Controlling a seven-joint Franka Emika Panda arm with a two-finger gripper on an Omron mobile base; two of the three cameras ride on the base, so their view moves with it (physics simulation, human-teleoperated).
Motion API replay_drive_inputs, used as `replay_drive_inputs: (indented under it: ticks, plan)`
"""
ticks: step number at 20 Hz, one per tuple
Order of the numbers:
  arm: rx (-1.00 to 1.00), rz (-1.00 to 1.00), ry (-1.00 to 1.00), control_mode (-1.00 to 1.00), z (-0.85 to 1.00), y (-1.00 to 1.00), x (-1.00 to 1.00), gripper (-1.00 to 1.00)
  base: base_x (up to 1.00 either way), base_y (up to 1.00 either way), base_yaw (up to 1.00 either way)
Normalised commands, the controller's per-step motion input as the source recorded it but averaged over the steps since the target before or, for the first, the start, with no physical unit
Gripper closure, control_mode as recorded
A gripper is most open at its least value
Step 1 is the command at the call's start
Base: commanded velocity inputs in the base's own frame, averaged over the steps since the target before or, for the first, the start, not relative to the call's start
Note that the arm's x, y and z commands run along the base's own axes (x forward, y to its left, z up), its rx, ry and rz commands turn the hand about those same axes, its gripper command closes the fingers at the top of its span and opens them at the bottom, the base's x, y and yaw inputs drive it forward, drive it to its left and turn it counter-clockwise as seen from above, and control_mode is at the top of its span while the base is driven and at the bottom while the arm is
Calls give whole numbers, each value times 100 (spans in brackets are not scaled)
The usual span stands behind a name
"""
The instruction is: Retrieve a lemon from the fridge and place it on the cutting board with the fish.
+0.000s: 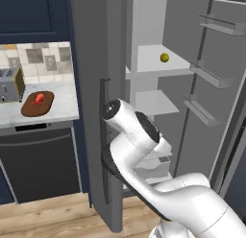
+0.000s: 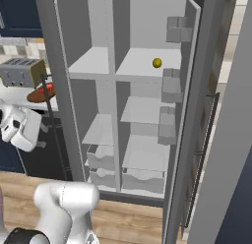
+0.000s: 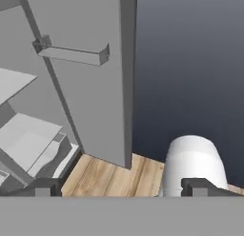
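Observation:
The grey fridge (image 2: 147, 26) stands with both doors swung open. On its upper right shelf lies the small yellow lemon (image 1: 165, 57) (image 2: 157, 63), alone. Left of the fridge, on the counter, the oval reddish-brown cutting board (image 1: 37, 105) (image 2: 40, 95) carries the red-orange fish (image 1: 39, 98). My arm is folded in front of the fridge's lower half, well below the lemon. In the hand view my gripper (image 3: 121, 190) is open, with nothing between its fingertips (image 3: 40, 187); it looks down past the open right door (image 3: 95, 87) at the wooden floor.
A toaster (image 1: 9, 84) (image 2: 20, 72) sits on the counter beside the board. Door racks (image 1: 210, 75) line the right door. Lower shelves and drawers (image 2: 142, 174) fill the fridge bottom. A dark dishwasher front (image 1: 41, 165) is under the counter.

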Motion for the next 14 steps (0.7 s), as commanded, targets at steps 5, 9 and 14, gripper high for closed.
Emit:
replay_drive_inputs:
  ticks: [5, 9, 14]
  plan:
    - [23, 7, 0, -100, 19, -69, -41, -100, 0, 0, 0]
    - [45, 2, 0, -100, -9, -35, -4, -100, 0, 0, 0]
    - [59, 0, 7, -100, -12, -6, 52, -100, 0, 0, 0]
